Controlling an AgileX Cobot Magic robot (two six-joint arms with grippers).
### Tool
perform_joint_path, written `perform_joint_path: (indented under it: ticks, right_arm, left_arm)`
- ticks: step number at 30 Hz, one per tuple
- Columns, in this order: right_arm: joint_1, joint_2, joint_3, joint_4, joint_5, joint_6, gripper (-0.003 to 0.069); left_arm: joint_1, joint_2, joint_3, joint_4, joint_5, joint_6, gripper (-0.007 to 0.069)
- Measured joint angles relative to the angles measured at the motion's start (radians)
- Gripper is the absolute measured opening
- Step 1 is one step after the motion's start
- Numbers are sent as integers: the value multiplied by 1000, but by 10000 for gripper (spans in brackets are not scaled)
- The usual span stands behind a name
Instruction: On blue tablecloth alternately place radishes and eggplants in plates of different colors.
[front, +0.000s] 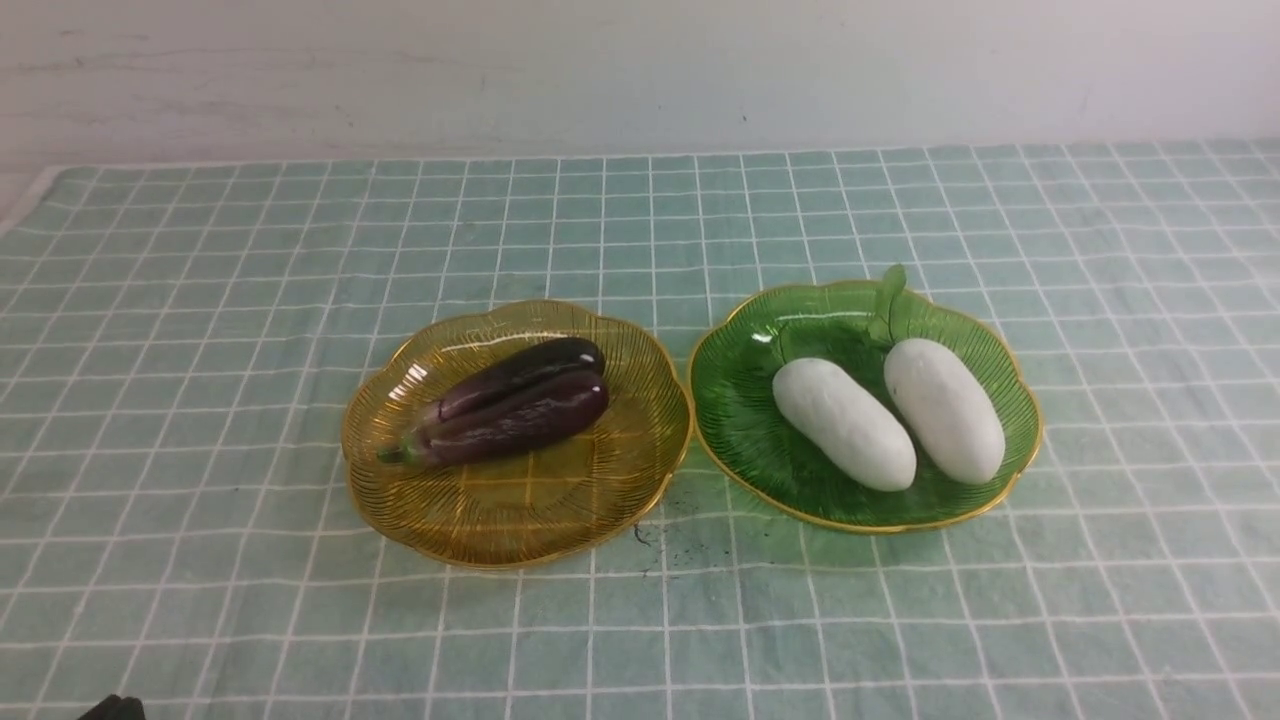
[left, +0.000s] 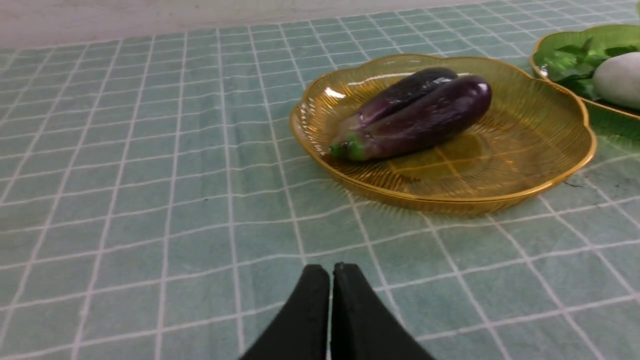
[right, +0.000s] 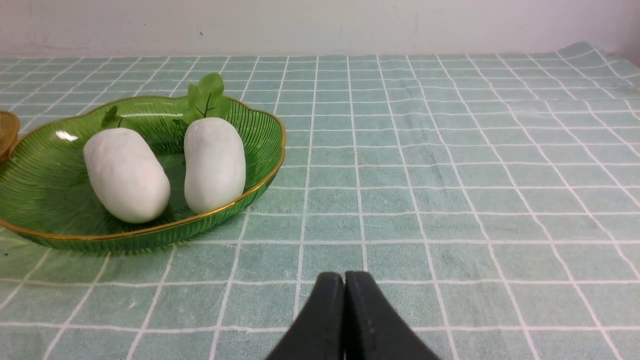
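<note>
Both eggplants (front: 515, 405) lie touching in the amber plate (front: 520, 520); both radishes (front: 890, 410) lie in the green plate (front: 740, 420); left gripper (left: 331, 270) and right gripper (right: 344, 278) empty, jaws together.

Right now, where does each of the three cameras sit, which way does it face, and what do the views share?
Front view: between the arms, looking forward over the amber plate and green plate; hardly any robot shows.
Left wrist view: low over the cloth, facing the eggplants; the shut left fingers show.
Right wrist view: low, facing the radishes; the shut right fingers show.
Shared: both wrist views catch both plates.
</note>
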Motion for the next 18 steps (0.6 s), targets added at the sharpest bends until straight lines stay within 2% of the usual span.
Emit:
perform_joint_path:
  ticks: [8, 18]
  right_arm:
    - [0, 0, 0, 0, 0, 0, -15]
    - [0, 0, 0, 0, 0, 0, -15]
  left_arm:
    - [123, 0, 0, 15, 60, -6, -6]
    - [109, 0, 0, 16, 78, -39, -6]
